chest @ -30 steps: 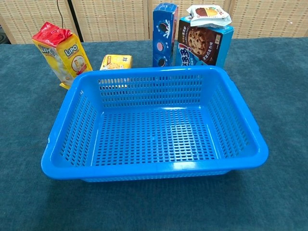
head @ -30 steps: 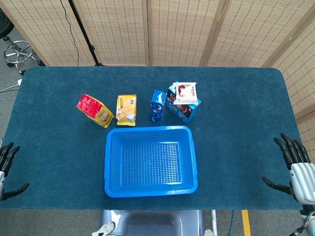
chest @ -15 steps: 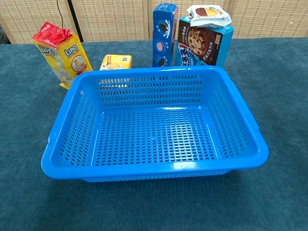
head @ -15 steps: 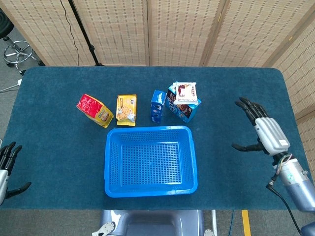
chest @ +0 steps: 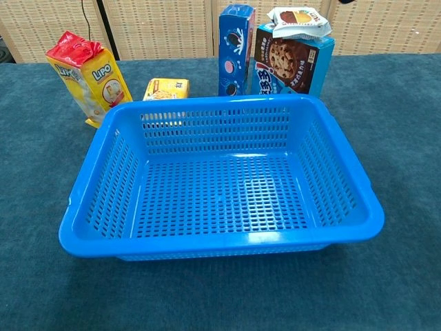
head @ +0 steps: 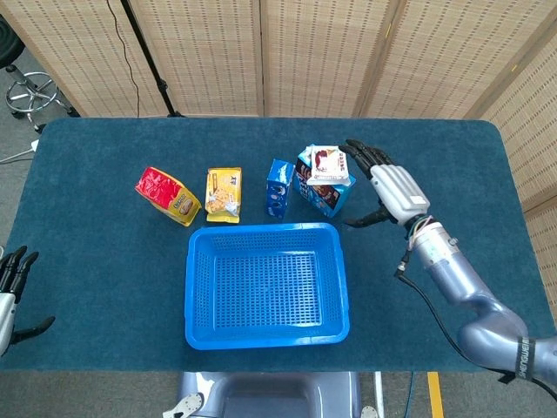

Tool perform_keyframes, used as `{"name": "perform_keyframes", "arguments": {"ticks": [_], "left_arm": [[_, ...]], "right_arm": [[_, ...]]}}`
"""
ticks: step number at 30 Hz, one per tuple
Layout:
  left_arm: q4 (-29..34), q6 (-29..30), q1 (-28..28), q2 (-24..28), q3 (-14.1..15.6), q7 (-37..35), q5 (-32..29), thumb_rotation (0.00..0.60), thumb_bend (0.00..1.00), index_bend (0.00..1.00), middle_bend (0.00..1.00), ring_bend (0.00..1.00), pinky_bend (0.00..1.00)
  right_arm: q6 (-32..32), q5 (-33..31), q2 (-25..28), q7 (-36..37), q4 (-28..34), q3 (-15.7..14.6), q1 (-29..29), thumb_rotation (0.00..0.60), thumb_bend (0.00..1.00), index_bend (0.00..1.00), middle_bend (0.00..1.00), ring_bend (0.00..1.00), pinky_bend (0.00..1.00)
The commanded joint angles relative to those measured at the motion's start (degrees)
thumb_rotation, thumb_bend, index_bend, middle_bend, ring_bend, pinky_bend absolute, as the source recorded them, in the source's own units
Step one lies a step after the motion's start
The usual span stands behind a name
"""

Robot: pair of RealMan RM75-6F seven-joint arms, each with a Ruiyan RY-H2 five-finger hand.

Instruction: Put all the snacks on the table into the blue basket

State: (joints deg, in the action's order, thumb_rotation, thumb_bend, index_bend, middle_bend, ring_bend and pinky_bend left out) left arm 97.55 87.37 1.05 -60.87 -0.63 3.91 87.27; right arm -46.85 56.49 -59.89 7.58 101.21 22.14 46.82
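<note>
The blue basket (head: pixel 265 326) (chest: pixel 103 145) sits empty at the table's near middle. Behind it stand a red-and-yellow snack bag (head: pixel 167 195) (chest: pixel 86 72), a small yellow biscuit pack (head: pixel 223 194) (chest: pixel 166 89), a tall blue cookie box (head: pixel 278 188) (chest: pixel 236 49) and a blue chocolate-chip cookie box (head: pixel 320 190) (chest: pixel 293 61) with a white packet (head: pixel 330 164) (chest: pixel 298 21) lying on top. My right hand (head: pixel 385 185) hovers open, fingers spread, just right of the cookie box and white packet. My left hand (head: pixel 10 286) hovers open at the table's left edge.
The table (head: pixel 104 279) has a dark teal cloth. Folding screens (head: pixel 331 52) stand behind it. A stool (head: pixel 30 91) and a black stand (head: pixel 148 57) are at the back left.
My right hand has swung from the table's right front edge up and left, arriving beside the cookie box and white packet. The left hand and the snacks have stayed put.
</note>
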Motion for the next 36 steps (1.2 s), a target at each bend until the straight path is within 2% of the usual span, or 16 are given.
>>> {"name": "perform_keyframes", "arguments": {"ticks": [1, 7, 17, 30, 32, 36], "left_arm": [[0.08, -0.77, 0.35, -0.13, -0.32, 0.31, -0.86, 0.600, 0.00, 0.00, 0.00, 0.00, 0.00], [0.36, -2.24, 1.09, -0.64, -1.05, 1.96, -3.01, 0.600, 0.00, 0.00, 0.00, 0.00, 0.00], [0.86, -4.01, 1.99, -1.37, -2.39, 4.25, -7.07, 0.600, 0.00, 0.00, 0.00, 0.00, 0.00], [0.70, -5.42, 2.82, -2.36, -3.03, 6.48, -9.93, 0.600, 0.00, 0.00, 0.00, 0.00, 0.00], [0.69, -5.55, 2.91, -2.42, -3.09, 6.59, -10.20, 0.600, 0.00, 0.00, 0.00, 0.00, 0.00], [0.57, -6.04, 3.21, -2.58, -3.33, 6.88, -11.04, 0.600, 0.00, 0.00, 0.00, 0.00, 0.00]], "right_arm": [[2.26, -2.76, -6.17, -2.66, -6.44, -0.31, 4.30, 0.600, 0.00, 0.00, 0.00, 0.00, 0.00], [6.94, -4.77, -11.67, -0.90, -15.37, 0.62, 8.78, 0.600, 0.00, 0.00, 0.00, 0.00, 0.00], [13.80, -7.28, -17.37, 2.99, -28.21, 1.18, 12.94, 0.600, 0.00, 0.00, 0.00, 0.00, 0.00], [18.60, -4.99, -22.79, 7.99, -39.12, 1.30, 14.55, 0.600, 0.00, 0.00, 0.00, 0.00, 0.00], [18.63, -4.53, -23.40, 8.35, -40.20, 1.32, 14.66, 0.600, 0.00, 0.00, 0.02, 0.00, 0.01], [18.48, -3.39, -25.05, 9.02, -42.77, 1.17, 14.85, 0.600, 0.00, 0.05, 0.15, 0.04, 0.10]]}}
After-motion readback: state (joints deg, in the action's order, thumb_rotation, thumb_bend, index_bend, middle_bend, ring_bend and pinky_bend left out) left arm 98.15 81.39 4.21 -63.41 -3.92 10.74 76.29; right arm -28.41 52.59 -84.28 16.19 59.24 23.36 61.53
